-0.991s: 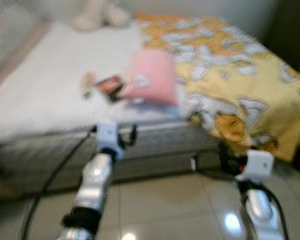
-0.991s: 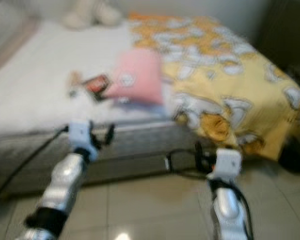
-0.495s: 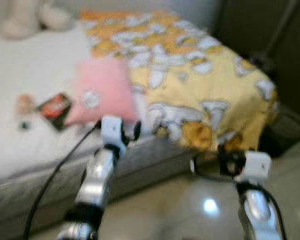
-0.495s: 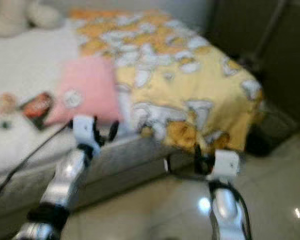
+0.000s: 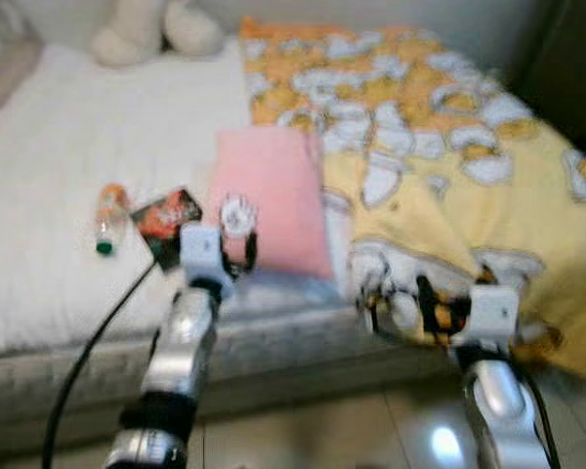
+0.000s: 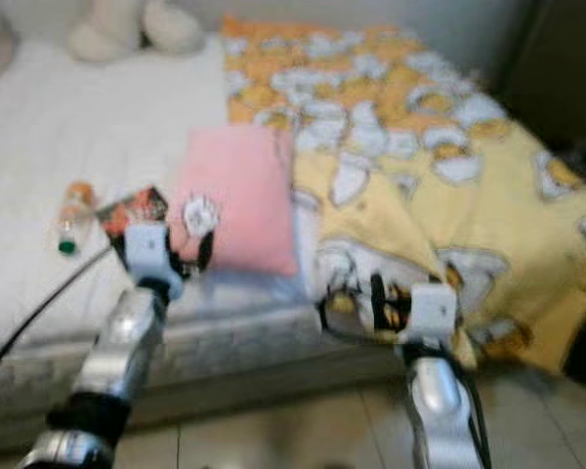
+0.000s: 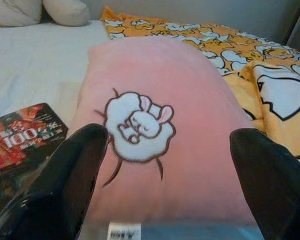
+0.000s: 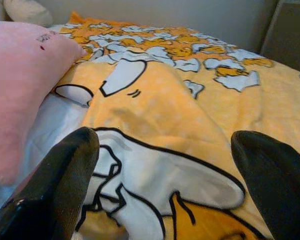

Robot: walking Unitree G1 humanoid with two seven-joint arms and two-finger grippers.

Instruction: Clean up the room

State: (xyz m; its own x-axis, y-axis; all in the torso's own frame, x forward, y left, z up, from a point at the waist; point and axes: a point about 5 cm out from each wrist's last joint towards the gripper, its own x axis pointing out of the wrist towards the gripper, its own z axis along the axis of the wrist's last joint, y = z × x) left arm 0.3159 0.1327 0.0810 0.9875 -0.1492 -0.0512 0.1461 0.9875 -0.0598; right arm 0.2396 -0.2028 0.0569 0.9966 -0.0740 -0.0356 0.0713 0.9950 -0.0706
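Frankly, both head views are blurred, so the small print on the red packet [image 5: 166, 215] cannot be read, and the bottle [image 5: 108, 217] beside it shows only as an orange-and-clear shape with a green cap. The cream plush toy [image 5: 156, 29] at the head of the bed [image 5: 49, 137] is cut off by the frame's top edge. The pink pillow [image 7: 160, 135] lies flat near the bed's front edge, its long axis running from that edge toward the head of the bed, between the packet and the yellow cartoon blanket [image 8: 190, 115]. It bears a white sleeping-rabbit patch outlined in dark thread. The left pincer [image 7: 165, 165] hovers just before the pillow, fingers apart. The right pincer [image 8: 170, 170] faces the blanket's hanging edge, fingers also spread.
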